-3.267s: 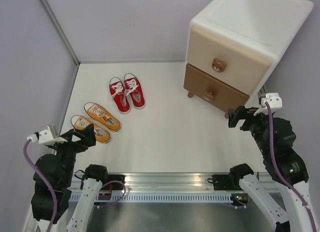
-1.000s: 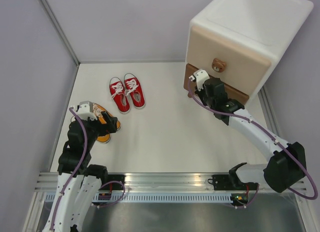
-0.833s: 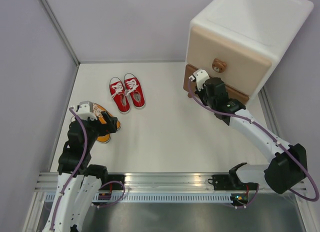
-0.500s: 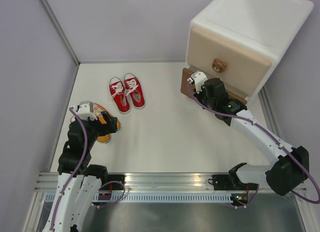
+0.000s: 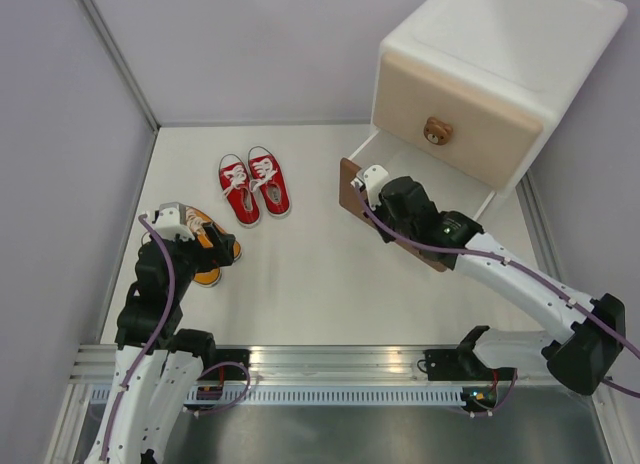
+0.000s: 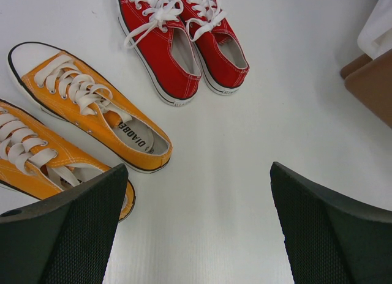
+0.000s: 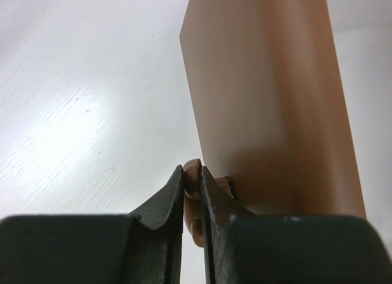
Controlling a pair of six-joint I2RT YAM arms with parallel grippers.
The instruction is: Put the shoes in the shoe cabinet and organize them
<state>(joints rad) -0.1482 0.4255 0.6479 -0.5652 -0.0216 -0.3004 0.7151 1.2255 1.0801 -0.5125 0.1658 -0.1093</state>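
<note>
The white shoe cabinet point(image 5: 500, 64) stands at the back right. Its brown lower drawer point(image 5: 352, 189) is pulled partly out, showing a white inside point(image 5: 425, 174). My right gripper point(image 5: 385, 206) is shut on that drawer's bear-head knob point(image 7: 193, 181), against the brown front point(image 7: 269, 94). The red shoes point(image 5: 255, 186) lie side by side at the back left. Below them, the orange shoes point(image 5: 212, 239) are partly hidden by my left arm. My left gripper point(image 6: 197, 177) hangs open over bare floor, just right of the orange shoes point(image 6: 92, 109) and below the red shoes point(image 6: 180, 45).
The beige upper drawer point(image 5: 450, 99) is shut, with its bear knob point(image 5: 434, 131) facing out. Grey walls close in the left and the back. A metal rail point(image 5: 330, 369) runs along the near edge. A corner of the brown drawer point(image 6: 370, 88) shows at the right of the left wrist view.
My right gripper has shut on the knob and drawn the brown drawer out toward the near left. The left arm, which came forward to the orange shoes earlier, has held still over the last second.
</note>
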